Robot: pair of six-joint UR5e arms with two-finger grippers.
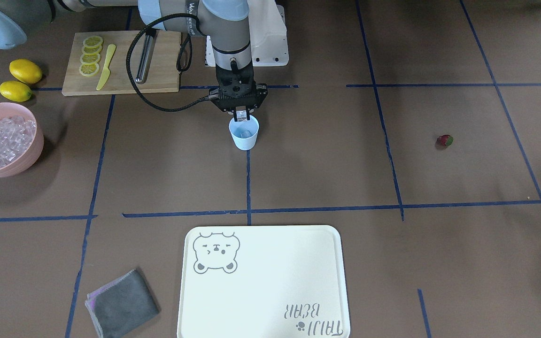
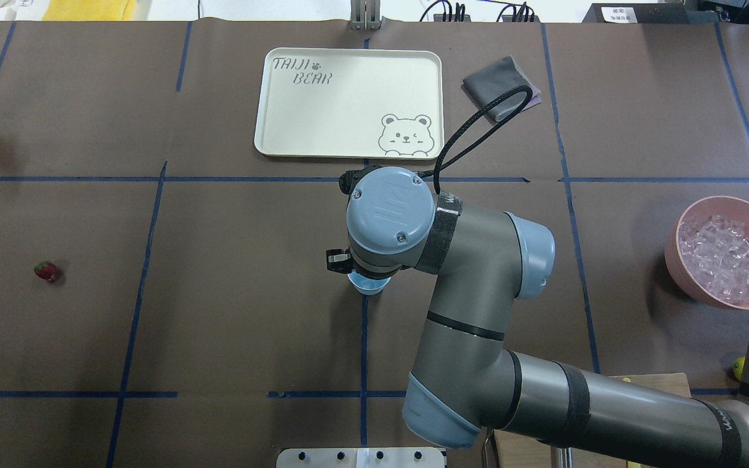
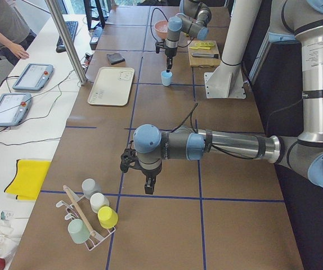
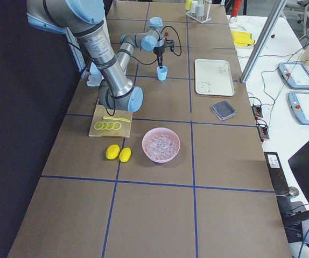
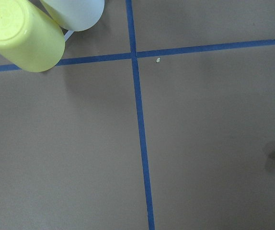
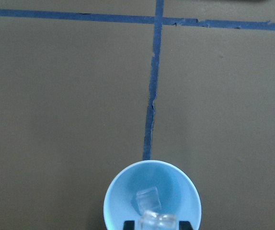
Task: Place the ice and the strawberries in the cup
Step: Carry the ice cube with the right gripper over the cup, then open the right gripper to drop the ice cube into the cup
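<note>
Front-facing: poising right gripper (image 1: 241, 114) just above cup (image 1: 244, 138) for a clean drop, leaving strawberry (image 1: 444, 140) well apart.
Right wrist: pinching an ice cube (image 6: 157, 221) over one already inside.
Exterior left: hanging left gripper (image 3: 148, 187) far aside; spread or pressed together, cannot tell.

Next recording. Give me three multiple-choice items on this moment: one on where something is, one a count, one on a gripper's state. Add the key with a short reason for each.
1. Relative to the cup, the strawberry is: A inside it; B touching it; C far off on the table.
2. Lemon slices on the cutting board: A two; B four; C six.
3. The right gripper, over the cup: A holds an ice cube; B holds nothing; C holds the strawberry.

Key: C, the berry lies alone on the table. B, four slices lie in a row. A, the right wrist view shows the cube between the fingertips, above a second cube inside the cup.
</note>
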